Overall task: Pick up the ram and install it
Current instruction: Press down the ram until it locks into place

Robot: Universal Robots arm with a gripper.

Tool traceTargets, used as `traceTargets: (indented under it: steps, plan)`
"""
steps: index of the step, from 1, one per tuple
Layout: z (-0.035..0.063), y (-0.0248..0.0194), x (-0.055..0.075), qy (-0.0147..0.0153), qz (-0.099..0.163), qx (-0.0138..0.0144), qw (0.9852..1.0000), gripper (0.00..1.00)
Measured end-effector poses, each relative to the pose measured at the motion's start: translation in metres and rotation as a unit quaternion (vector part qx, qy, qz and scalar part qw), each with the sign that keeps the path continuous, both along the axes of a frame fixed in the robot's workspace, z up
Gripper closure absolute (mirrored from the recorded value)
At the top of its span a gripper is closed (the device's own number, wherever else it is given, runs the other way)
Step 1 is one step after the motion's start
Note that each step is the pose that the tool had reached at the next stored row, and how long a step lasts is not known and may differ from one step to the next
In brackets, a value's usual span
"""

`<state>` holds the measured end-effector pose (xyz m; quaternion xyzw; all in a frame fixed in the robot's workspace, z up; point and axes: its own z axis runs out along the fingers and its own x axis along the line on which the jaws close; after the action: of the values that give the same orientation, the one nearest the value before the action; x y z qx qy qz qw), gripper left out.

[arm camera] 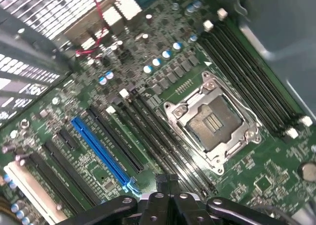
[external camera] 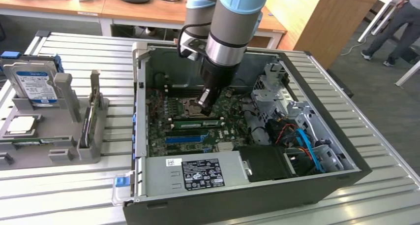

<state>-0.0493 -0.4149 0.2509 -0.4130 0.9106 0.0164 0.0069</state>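
Note:
The ram (external camera: pixel 195 121), a narrow green stick, sits along a memory slot on the motherboard (external camera: pixel 226 104) inside the open computer case (external camera: pixel 328 121). My gripper (external camera: pixel 205 108) reaches down into the case, shut, with its tip just above the ram; I cannot tell whether it touches it. In the wrist view the closed gripper (arm camera: pixel 166 178) stands over the bank of long black memory slots (arm camera: pixel 148 131) beside the empty processor socket (arm camera: pixel 212 121). Nothing shows between the fingers.
A grey fixture (external camera: pixel 62 136) at the exterior view's left holds a hard drive (external camera: pixel 33 84), a square silver processor (external camera: pixel 19 125) and a narrow green strip (external camera: pixel 33 143). The case walls, power supply (external camera: pixel 196 173) and drive cage (external camera: pixel 295 121) hem in the gripper. A person's legs (external camera: pixel 394 28) stand at the far right.

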Motion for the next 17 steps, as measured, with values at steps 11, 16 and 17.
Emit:
traceTargets:
  steps: [11,16,17]
  plan:
    - [-0.0002,0.0000,0.0000,0.0000,-0.087,0.0000,0.9962,0.89]
    - [-0.0002,0.0000,-0.0001,0.0000,-0.124,0.0000,0.9922,0.89]
    - [-0.0002,0.0000,-0.0001,0.0000,-0.132,0.0000,0.9913,0.89]
